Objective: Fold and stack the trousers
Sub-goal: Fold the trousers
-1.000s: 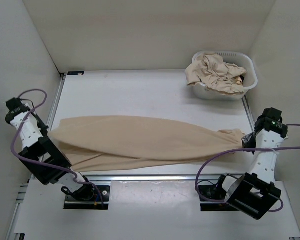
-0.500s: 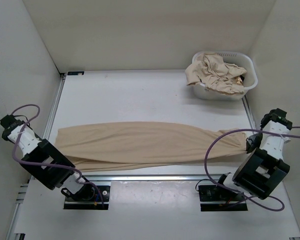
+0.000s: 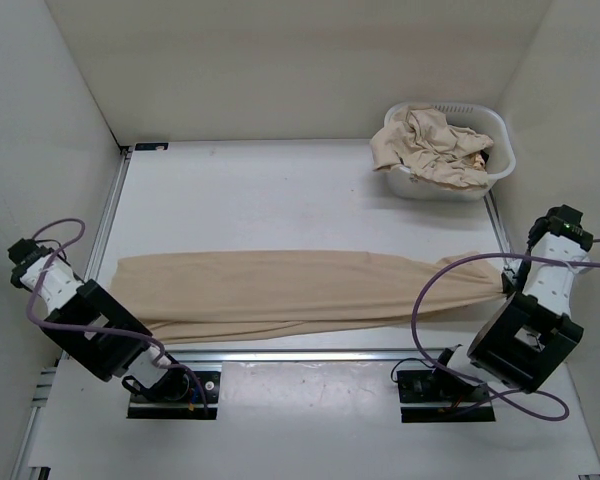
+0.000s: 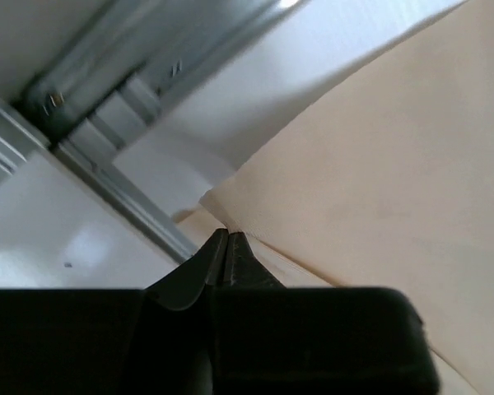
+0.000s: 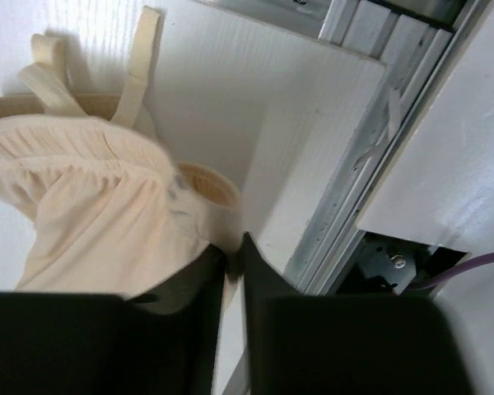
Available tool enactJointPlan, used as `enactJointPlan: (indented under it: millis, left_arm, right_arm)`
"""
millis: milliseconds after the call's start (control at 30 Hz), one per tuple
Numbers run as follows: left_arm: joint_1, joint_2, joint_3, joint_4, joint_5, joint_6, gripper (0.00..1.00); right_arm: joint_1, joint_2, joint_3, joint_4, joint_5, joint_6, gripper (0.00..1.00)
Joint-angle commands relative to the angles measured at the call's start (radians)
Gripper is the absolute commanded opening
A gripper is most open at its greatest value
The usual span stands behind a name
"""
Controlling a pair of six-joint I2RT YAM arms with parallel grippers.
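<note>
One pair of beige trousers (image 3: 290,290) lies stretched left to right across the near half of the table, legs together. My left gripper (image 4: 228,237) is shut on the leg end at the far left (image 4: 379,164). My right gripper (image 5: 235,247) is shut on the gathered waistband (image 5: 107,189) at the far right, drawstrings (image 5: 136,66) hanging loose. In the top view the left gripper (image 3: 108,272) and the right gripper (image 3: 506,282) hold the cloth taut between them. More beige trousers (image 3: 430,145) lie crumpled in the basket.
A white plastic basket (image 3: 492,175) stands at the back right corner. White walls close in the table on three sides. Aluminium rails (image 3: 300,352) run along the near edge, and a rail (image 5: 370,156) lies beside my right gripper. Bare table (image 3: 260,190) lies behind the cloth.
The right gripper has drawn slightly outward and the left toward the near edge. The trousers have been pulled straighter and flatter, and have slid nearer to the front rail.
</note>
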Motion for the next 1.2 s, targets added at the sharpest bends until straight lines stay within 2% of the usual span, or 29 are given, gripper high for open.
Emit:
enactJointPlan:
  millis: [0, 33, 67, 133, 200, 333, 467, 667, 800, 967, 1100, 1133, 1167]
  left_arm:
    - [0.014, -0.023, -0.073, -0.016, -0.066, -0.006, 0.14]
    - [0.014, -0.010, -0.073, -0.016, -0.066, -0.006, 0.23]
    - [0.014, 0.003, -0.087, -0.016, -0.082, -0.006, 0.30]
    - [0.014, 0.012, -0.087, -0.016, -0.092, -0.006, 0.52]
    - [0.014, 0.012, -0.076, -0.037, -0.092, -0.006, 0.58]
    - [0.003, 0.021, -0.041, -0.078, -0.056, -0.006, 0.58]
    - [-0.064, -0.002, -0.003, -0.118, -0.028, -0.006, 0.58]
    - [-0.254, -0.023, -0.018, -0.117, 0.053, -0.006, 0.58]
    - [-0.344, 0.041, -0.119, -0.031, -0.034, -0.006, 0.58]
    - [-0.353, 0.130, -0.222, 0.116, -0.151, -0.006, 0.58]
    - [-0.353, 0.182, -0.221, 0.168, -0.172, -0.006, 0.58]
    - [-0.353, 0.191, -0.221, 0.168, -0.172, -0.006, 0.58]
    - [-0.353, 0.207, -0.198, 0.168, -0.162, -0.006, 0.58]
  right_arm:
    - [-0.006, 0.021, 0.001, 0.005, 0.095, -0.024, 0.23]
    - [-0.006, 0.021, 0.001, 0.005, 0.096, -0.033, 0.44]
    - [-0.006, 0.031, 0.001, 0.005, 0.096, -0.033, 0.51]
    - [-0.006, 0.031, 0.001, 0.020, 0.064, -0.059, 0.61]
    - [-0.006, 0.022, -0.028, 0.042, 0.027, -0.068, 0.63]
    - [0.014, 0.012, -0.083, 0.108, -0.039, -0.099, 0.64]
    - [0.052, 0.027, -0.114, 0.178, -0.052, -0.133, 0.65]
    - [0.123, 0.164, -0.094, 0.252, 0.009, -0.144, 0.68]
    - [0.179, 0.315, -0.034, 0.246, 0.057, -0.144, 0.68]
    - [0.212, 0.431, -0.013, 0.226, 0.079, -0.125, 0.68]
    - [0.223, 0.489, -0.013, 0.226, 0.065, -0.125, 0.56]
    - [0.232, 0.501, -0.013, 0.226, 0.065, -0.134, 0.49]
    - [0.232, 0.523, -0.013, 0.226, 0.065, -0.134, 0.46]
